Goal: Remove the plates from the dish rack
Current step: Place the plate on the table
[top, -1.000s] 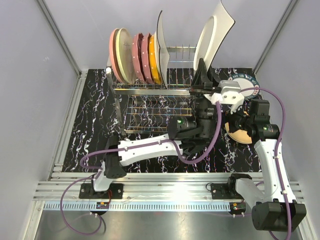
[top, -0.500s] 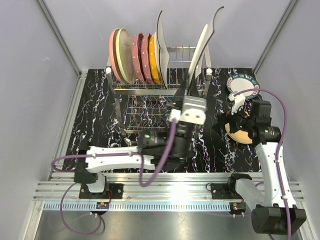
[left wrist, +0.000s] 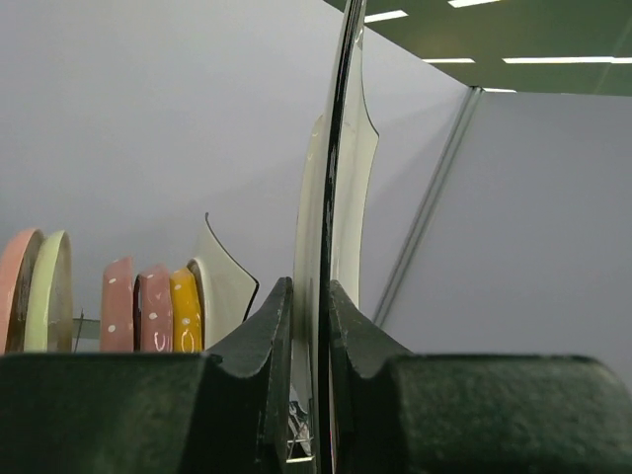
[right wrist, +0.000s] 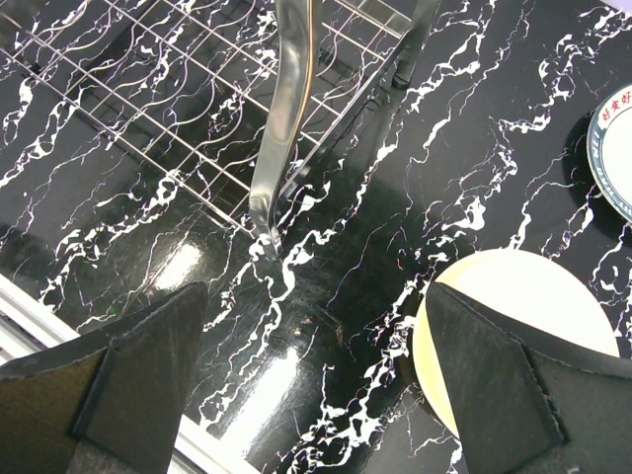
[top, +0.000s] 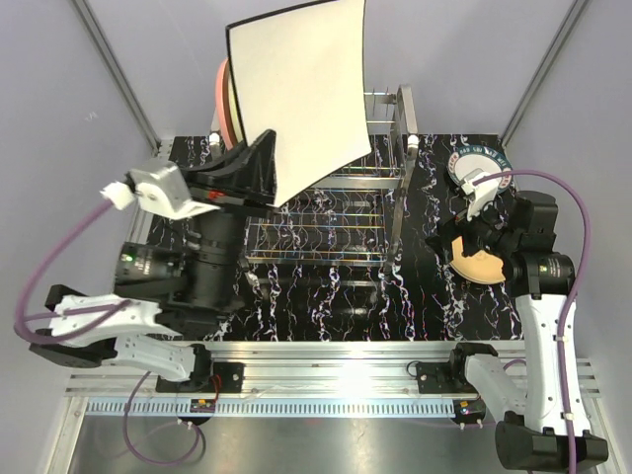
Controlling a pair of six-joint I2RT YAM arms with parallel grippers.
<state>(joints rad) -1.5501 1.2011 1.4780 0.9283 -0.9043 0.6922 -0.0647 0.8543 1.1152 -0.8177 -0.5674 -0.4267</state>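
My left gripper [top: 259, 173] is shut on the lower edge of a squarish white plate [top: 301, 94] with a dark rim. It holds the plate high over the left of the dish rack [top: 336, 232], flat face to the top camera. In the left wrist view this plate [left wrist: 333, 178] stands edge-on between the jaws of the left gripper [left wrist: 308, 306]. Behind it in that view stand pink [left wrist: 15, 291], cream [left wrist: 54, 286], maroon dotted [left wrist: 133, 306], orange [left wrist: 185, 311] and white [left wrist: 229, 286] plates. My right gripper [top: 470, 237] hangs open over a tan plate [top: 481, 267].
A white plate with a teal patterned rim [top: 476, 163] lies flat at the back right, also in the right wrist view [right wrist: 617, 148]. The tan plate [right wrist: 513, 296] lies partly under my right finger. The rack's corner post [right wrist: 281, 109] stands left of it. Grey walls close in on three sides.
My left arm has lifted the squarish white plate off the rack's right end and swung it left and up, so its face now covers the racked plates. The right gripper stayed open.
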